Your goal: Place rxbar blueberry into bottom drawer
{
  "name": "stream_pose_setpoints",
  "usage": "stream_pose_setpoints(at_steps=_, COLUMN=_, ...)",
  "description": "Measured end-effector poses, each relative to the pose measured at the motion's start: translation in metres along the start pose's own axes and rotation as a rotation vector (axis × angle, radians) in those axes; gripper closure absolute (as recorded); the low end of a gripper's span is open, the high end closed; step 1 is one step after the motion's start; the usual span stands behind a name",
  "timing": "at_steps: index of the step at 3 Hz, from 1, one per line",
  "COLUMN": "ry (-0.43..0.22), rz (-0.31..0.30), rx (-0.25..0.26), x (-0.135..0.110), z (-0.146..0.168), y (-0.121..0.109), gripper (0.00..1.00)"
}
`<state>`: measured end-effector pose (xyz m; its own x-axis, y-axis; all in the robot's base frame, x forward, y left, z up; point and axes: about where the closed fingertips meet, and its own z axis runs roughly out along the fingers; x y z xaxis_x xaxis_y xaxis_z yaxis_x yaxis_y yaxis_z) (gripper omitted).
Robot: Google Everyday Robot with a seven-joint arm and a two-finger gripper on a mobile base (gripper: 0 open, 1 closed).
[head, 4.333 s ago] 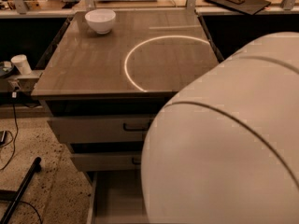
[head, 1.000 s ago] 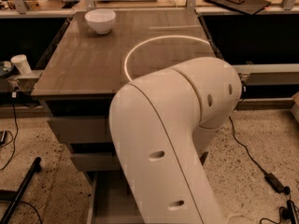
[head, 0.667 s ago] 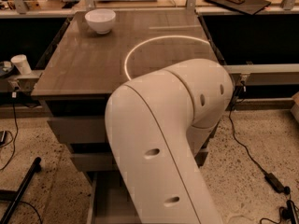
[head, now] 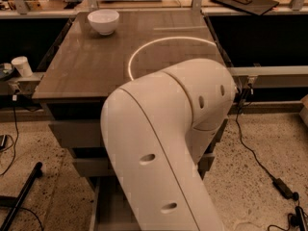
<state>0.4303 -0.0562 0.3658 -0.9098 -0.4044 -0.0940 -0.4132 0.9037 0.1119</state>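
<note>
So from where I'm standing the big white arm (head: 163, 143) is folded right down in front of the cabinet and blocks nearly everything that matters. The gripper is somewhere under or behind that elbow, out of sight, so I honestly can't tell how wide it is or whether it's got anything in it. The rxbar blueberry doesn't show either: it's not on the table (head: 86, 66), so my guess is it's down there with the gripper or already in the tray. Only a sliver of the bottom drawer (head: 105, 208) peeks out on the left, and it looks pulled open. If I were running this step, I'd get the bar low over the drawer floor, well inside the front lip, and let go flat instead of dropping it from height, then lift straight up so nothing clips the middle drawer (head: 91, 166) above. The table itself is a dark brownish top with a bright ring of light (head: 144, 52) on it and a white bowl (head: 103, 21) at the far corner. There's a paper cup (head: 21, 65) on a ledge off to the side, a speckled floor, and a cable with a power brick (head: 284, 187) trailing nearby.
</note>
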Motion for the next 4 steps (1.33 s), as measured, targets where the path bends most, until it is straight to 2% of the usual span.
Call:
stream_pose_setpoints(at_steps=2, ry=0.014, rz=0.057, rx=-0.001, x=0.002, z=0.029, y=-0.011, gripper=1.0)
stream_pose_setpoints(at_steps=4, ry=0.067, rz=0.086, rx=0.039, x=0.0, z=0.077, y=-0.022, gripper=1.0)
